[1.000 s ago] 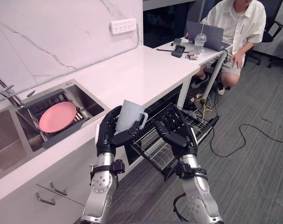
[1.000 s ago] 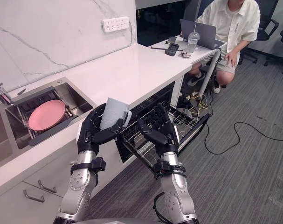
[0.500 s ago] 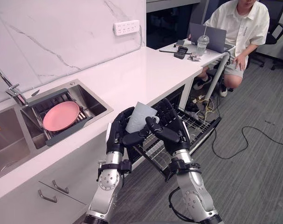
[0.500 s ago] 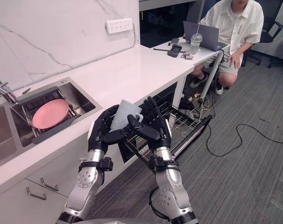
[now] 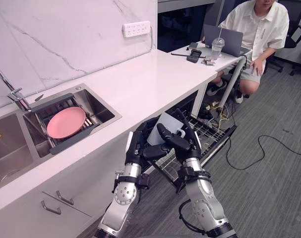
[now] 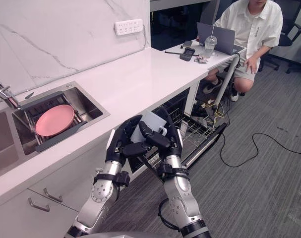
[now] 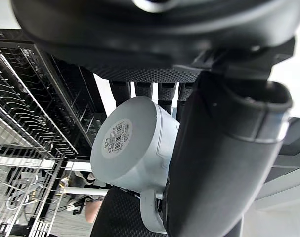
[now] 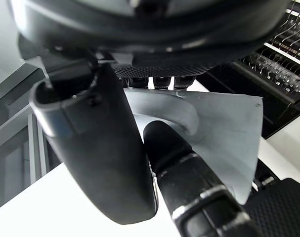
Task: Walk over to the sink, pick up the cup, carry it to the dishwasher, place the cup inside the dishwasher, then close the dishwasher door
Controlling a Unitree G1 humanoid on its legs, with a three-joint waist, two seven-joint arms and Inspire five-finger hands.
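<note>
A second ago the left hand (image 5: 136, 146) carries the cup (image 5: 166, 128) alone while the right hand (image 5: 190, 146) hangs open beside it over the dishwasher rack (image 5: 213, 135). Now the right hand has closed in, and the two hands have the cup between them, further out from the counter edge (image 5: 140, 94) and above the near end of the pulled-out rack.

In the left wrist view the cup's base faces the camera, with that hand's fingers curled behind the body and its thumb laid along the side. In the right wrist view the right hand's fingers reach over the cup by its handle (image 8: 175, 112), with the thumb in front. Whether it is gripping yet, and how much weight it takes, if any, cannot be read from here.

The change looks like a handover or a two-handed steadying before lowering. The carry is essentially finished. Setting the cup into the rack comes next, and it is not yet touching the wires.
</note>
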